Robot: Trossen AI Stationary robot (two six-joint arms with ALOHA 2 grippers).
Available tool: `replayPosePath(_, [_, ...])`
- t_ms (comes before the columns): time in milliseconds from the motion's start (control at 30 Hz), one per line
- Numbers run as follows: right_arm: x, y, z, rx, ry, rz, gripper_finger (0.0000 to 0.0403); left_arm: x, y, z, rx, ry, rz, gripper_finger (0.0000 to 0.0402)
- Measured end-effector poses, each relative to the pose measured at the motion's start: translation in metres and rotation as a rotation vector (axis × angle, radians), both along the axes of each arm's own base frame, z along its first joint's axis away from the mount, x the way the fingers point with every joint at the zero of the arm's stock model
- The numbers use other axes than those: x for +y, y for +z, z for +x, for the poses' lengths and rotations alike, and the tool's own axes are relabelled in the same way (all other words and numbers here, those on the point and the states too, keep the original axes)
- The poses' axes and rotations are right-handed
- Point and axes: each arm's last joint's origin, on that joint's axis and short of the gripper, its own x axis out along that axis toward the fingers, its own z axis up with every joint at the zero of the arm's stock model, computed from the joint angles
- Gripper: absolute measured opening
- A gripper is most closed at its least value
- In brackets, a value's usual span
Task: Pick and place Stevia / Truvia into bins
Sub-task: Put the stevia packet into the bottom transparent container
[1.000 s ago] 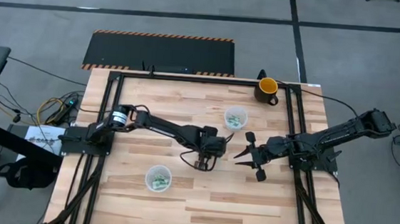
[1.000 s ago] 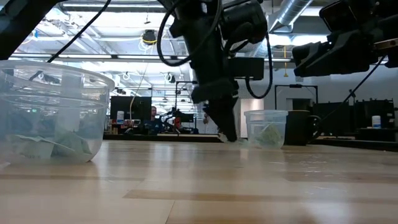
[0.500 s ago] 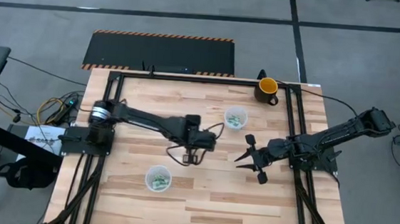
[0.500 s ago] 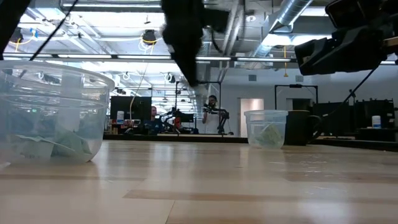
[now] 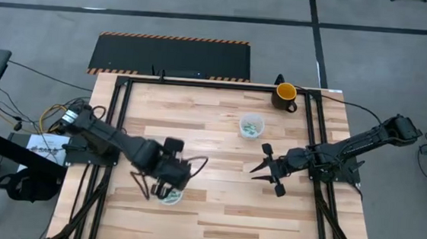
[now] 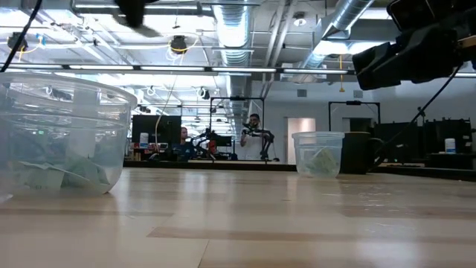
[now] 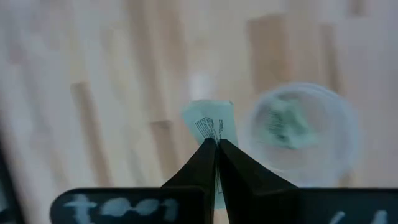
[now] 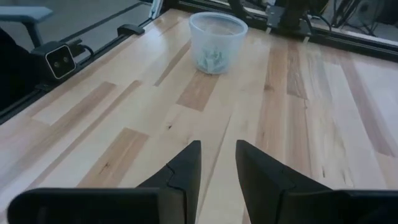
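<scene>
Over a pale wooden table (image 5: 214,211), hovering above the near bin (image 5: 168,195) with the left gripper (image 7: 217,144) pinched on a sachet (image 7: 209,122) just beside the rim, right gripper (image 8: 217,155) idling parted, well right.

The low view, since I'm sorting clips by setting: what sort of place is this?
Likely a robotics lab or workshop in an open industrial hall. Exposed ceiling ducts and strip lights run overhead, people work at benches behind, and a framed wooden table carries two arms, the left pincer holding a sachet.
</scene>
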Motion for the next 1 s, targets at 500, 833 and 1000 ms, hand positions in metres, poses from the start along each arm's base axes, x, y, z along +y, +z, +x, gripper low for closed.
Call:
replayPosePath(500, [0.001, 0.005, 0.002, -0.050, -0.002, 0.017, 0.0093, -0.021, -0.061, -0.010, 0.113, -0.098, -0.103, 0.0000])
replayPosePath(833, [0.001, 0.005, 0.002, -0.043, -0.012, 0.039, 0.0093, -0.025, -0.061, -0.006, 0.083, -0.097, -0.178, 0.0000])
replayPosePath(1000, [0.000, 0.005, 0.002, -0.042, -0.012, 0.039, 0.0093, -0.025, -0.060, -0.006, 0.072, -0.077, -0.178, 0.0012])
